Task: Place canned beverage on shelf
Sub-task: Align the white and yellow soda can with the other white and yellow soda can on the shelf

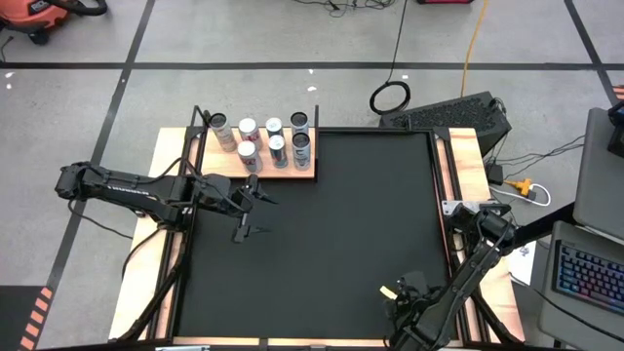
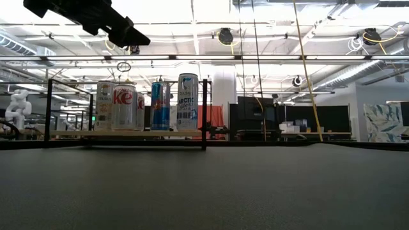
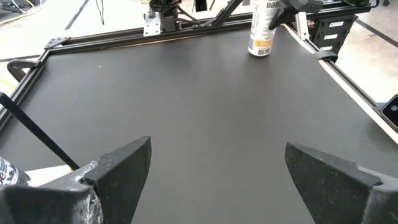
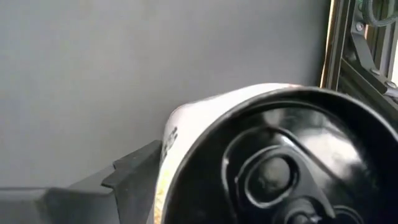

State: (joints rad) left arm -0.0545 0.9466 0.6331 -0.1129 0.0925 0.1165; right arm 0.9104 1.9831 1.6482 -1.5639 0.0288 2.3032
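Already your right tool [image 1: 405,292] clamped can [image 3: 262,28] at near-right of surface [image 1: 351,224], upright for carrying. Left tool [image 1: 255,210] hung wide open, empty, near shelf [image 1: 292,173] at far left; cans [image 1: 263,141] stood there.

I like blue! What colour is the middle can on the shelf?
Blue can, clearest in the low view.

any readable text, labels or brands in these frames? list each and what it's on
"ke": red letters on the silver can on the shelf, low view; rest of the word hidden.
Blue can: print too blurred to read.
Tall pale can: lettering visible, not legible.
Can held by the right gripper, left wrist view: dark digits, possibly "888", not certain.
Nothing else readable.
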